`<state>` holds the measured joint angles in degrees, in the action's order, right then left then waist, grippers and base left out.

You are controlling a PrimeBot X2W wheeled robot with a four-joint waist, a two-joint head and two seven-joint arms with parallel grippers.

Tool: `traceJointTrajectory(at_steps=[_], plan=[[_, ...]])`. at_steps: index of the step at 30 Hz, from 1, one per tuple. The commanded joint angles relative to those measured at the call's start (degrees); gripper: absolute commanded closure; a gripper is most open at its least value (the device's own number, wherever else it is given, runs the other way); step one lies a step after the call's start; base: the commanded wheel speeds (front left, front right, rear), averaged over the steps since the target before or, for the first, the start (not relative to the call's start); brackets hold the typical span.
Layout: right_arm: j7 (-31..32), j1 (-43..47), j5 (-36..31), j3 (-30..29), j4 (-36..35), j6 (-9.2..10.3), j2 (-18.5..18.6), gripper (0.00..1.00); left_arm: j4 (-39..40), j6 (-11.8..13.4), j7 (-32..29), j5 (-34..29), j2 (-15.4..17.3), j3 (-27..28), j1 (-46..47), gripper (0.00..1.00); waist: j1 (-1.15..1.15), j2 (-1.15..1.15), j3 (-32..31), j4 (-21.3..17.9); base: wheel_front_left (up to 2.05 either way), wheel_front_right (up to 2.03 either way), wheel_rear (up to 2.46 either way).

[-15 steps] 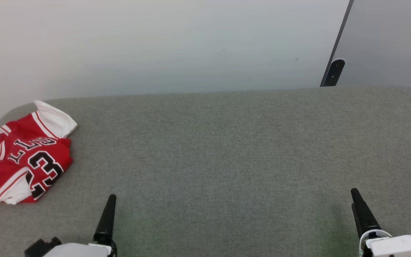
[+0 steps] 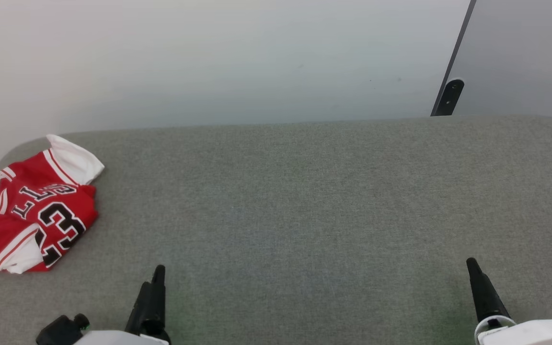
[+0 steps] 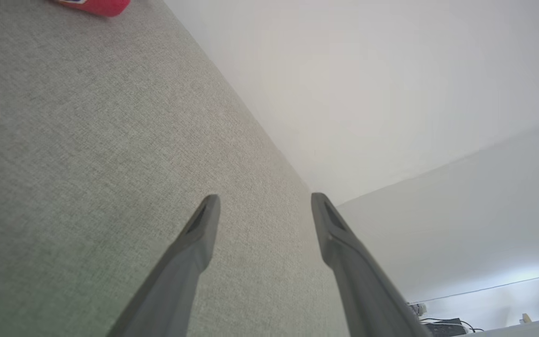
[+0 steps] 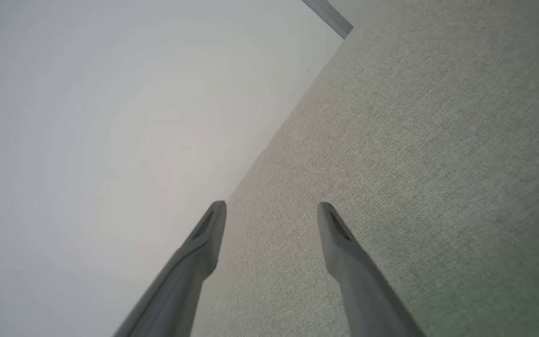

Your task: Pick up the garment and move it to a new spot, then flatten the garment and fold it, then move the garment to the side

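The garment (image 2: 31, 211) lies bunched at the left of the head view, on the grey cloth-covered bench (image 2: 304, 215) and close to its rounded left end, with the "23" facing up and a white sleeve end at the top of the heap. A red corner of it also shows at the top left of the left wrist view. Both sets of jaws stand wide apart and hold nothing. The left jaws are at the lower left of the head view, near the garment but not touching it, and the right jaws are at the lower right, well apart from it.

The pick-up looks not yet begun, and the left arm seems the natural one for it. It would do best to come down from above rather than sweep in sideways, since a sideways push could nudge the cloth off the bench's end. A raised fold, perhaps by the white sleeve, would give the fingers (image 3: 194, 243) something to close on. The garment should be lifted clear before it is carried to the bare middle
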<state>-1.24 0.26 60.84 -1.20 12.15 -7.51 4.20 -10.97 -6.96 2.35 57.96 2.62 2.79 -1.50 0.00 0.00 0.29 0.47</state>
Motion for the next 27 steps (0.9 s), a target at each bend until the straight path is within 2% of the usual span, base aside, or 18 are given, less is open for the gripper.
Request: traceJointTrajectory(at_steps=[1,12,27], plan=[[-0.59,-0.02,-2.69,0.35,-1.18,0.01,0.40,0.00,1.37,0.31,0.66,-2.91,0.23,-0.28,0.21,0.00,0.00,0.00,-0.03,-0.01,0.00,0.00,0.00],[-2.23,1.16,-15.33,0.81,-3.01,0.01,0.53,0.00,3.31,1.28,2.80,-14.60,0.25,-1.99,-1.42,0.00,0.00,0.00,-0.10,0.02,0.00,0.00,0.00],[-4.09,2.61,-27.30,1.03,-4.63,0.02,0.02,0.00,5.01,2.26,5.17,-25.55,0.60,-3.87,-3.14,0.00,0.00,0.00,-0.25,0.19,0.00,0.00,0.00]])
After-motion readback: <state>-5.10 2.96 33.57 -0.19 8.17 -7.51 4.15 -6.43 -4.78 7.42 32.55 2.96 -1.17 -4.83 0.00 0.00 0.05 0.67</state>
